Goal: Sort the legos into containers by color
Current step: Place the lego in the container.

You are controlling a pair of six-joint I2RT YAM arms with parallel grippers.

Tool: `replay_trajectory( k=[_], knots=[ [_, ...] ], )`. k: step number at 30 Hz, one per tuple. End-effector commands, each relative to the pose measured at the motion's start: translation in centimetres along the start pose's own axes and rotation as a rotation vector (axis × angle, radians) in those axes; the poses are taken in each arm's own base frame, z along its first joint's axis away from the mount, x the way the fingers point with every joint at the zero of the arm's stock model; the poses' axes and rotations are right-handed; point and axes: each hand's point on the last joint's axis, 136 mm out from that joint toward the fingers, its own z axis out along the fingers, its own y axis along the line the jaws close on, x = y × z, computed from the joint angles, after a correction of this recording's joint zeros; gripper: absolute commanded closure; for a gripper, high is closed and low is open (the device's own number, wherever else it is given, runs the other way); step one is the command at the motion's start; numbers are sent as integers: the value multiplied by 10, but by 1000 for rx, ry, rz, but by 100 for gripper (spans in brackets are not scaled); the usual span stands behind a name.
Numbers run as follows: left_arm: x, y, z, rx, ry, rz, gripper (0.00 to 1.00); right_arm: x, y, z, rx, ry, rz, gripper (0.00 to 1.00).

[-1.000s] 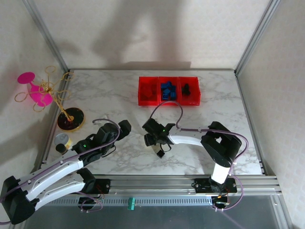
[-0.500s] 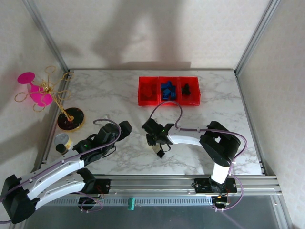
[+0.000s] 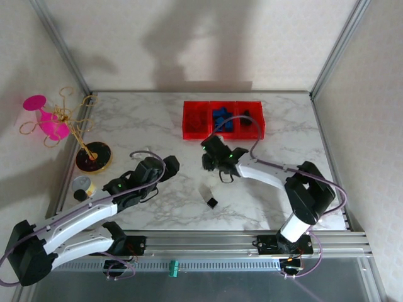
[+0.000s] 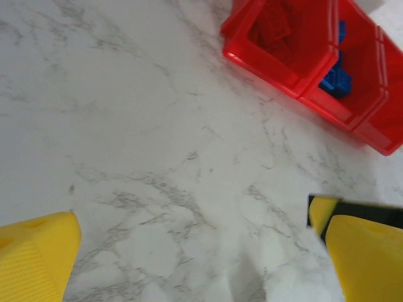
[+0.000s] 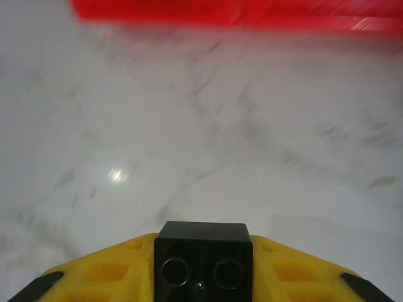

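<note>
On the marble bench point(image 3: 145, 126), at 6 o'clock of the red bins point(image 3: 195, 134), the right fingers point(image 5: 107, 275) clamp a black brick point(image 5: 203, 251) between them; the left fingers point(image 4: 38, 255) stand wide apart and empty at 8 o'clock.

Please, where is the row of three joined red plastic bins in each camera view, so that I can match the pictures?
Top external: the row of three joined translucent red plastic bins sits in the upper middle of the picture.
Left wrist: upper right corner, with blue plastic bricks in the middle bin.
Right wrist: a blurred red strip along the top edge.
Shared landmark: the white marble tabletop in front of the bins.
</note>
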Motion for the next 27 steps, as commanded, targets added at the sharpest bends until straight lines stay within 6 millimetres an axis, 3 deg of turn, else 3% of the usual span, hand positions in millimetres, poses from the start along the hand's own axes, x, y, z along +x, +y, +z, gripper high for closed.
replay_trajectory(
  k=[1, 7, 13, 22, 27],
  knots=[
    [-14, -28, 0, 85, -23, 7, 0, -50, -26, -12, 62, -130, 37, 64],
    [-23, -56, 9, 128, -34, 38, 0, -113, -101, -3, 193, -243, 169, 64],
    [-24, -75, 21, 165, -27, 50, 0, -143, -154, 21, 269, -267, 241, 64],
    [-23, -85, 31, 162, -11, 71, 0, -164, -192, 66, 302, -234, 270, 61],
    [-24, -84, 31, 153, -14, 76, 1, -174, -194, 72, 282, -230, 281, 54]
  ],
)
